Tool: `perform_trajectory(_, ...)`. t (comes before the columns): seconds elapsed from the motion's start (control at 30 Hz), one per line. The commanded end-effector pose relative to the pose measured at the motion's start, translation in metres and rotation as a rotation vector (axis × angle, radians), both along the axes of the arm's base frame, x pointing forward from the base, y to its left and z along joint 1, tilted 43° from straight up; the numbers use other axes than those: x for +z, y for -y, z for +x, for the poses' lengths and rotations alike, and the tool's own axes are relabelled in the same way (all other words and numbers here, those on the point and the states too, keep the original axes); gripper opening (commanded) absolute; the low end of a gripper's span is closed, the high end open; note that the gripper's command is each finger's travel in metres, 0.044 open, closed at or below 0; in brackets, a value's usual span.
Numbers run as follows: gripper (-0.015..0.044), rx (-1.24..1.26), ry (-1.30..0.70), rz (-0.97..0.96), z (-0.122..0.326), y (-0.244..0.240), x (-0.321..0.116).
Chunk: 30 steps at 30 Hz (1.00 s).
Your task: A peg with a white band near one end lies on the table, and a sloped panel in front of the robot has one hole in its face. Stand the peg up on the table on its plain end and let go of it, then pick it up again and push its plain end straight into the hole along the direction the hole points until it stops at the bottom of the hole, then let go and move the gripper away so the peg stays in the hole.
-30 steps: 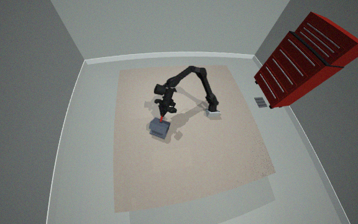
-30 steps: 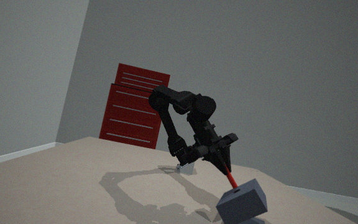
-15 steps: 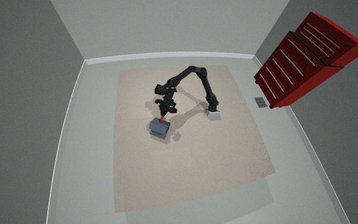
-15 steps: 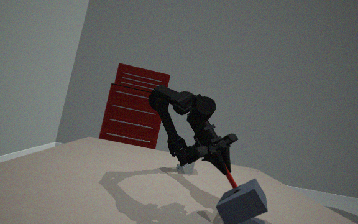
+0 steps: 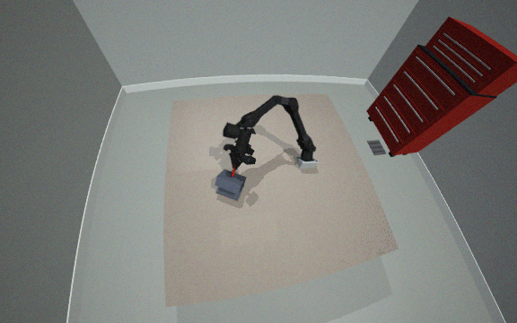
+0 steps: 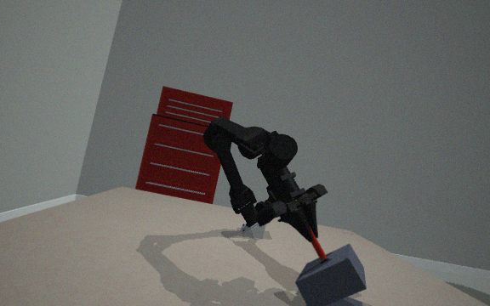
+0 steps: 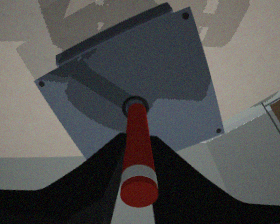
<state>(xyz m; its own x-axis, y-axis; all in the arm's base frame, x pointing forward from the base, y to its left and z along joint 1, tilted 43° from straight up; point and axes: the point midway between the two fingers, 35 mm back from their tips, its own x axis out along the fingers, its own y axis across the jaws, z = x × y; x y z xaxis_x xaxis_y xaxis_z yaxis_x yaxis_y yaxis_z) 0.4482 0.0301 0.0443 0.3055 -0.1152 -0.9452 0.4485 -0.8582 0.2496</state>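
The red peg [image 5: 233, 173] [image 6: 319, 249] [image 7: 138, 155] is tilted, with its white band at the upper end, nearest the wrist camera. My gripper [image 5: 234, 169] [image 6: 314, 239] [image 7: 138, 141] is shut on the peg between the band and the plain end, above the panel. The blue-grey sloped panel [image 5: 230, 184] [image 6: 339, 277] [image 7: 176, 65] stands under it. The plain end is at the mouth of the hole [image 7: 125, 106], whose dark rim shows around it in the wrist view. How far the end sits inside, if at all, cannot be told.
The panel stands on the tan table surface [image 5: 258, 251] [image 6: 79, 255]. The arm's pale base [image 5: 308, 164] [image 6: 253, 230] is on the far side of the panel in the exterior view. A red drawer cabinet [image 5: 424, 103] [image 6: 181, 157] stands well away from the arm.
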Motion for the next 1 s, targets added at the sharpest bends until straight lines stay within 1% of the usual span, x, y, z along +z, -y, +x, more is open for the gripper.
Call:
perform_trajectory(0.0,0.0000,-0.003,-0.002,0.000,0.000,0.001,-0.003)
perform_trajectory(0.97,0.0000,-0.003,-0.001,0.000,0.006,0.002,-0.016)
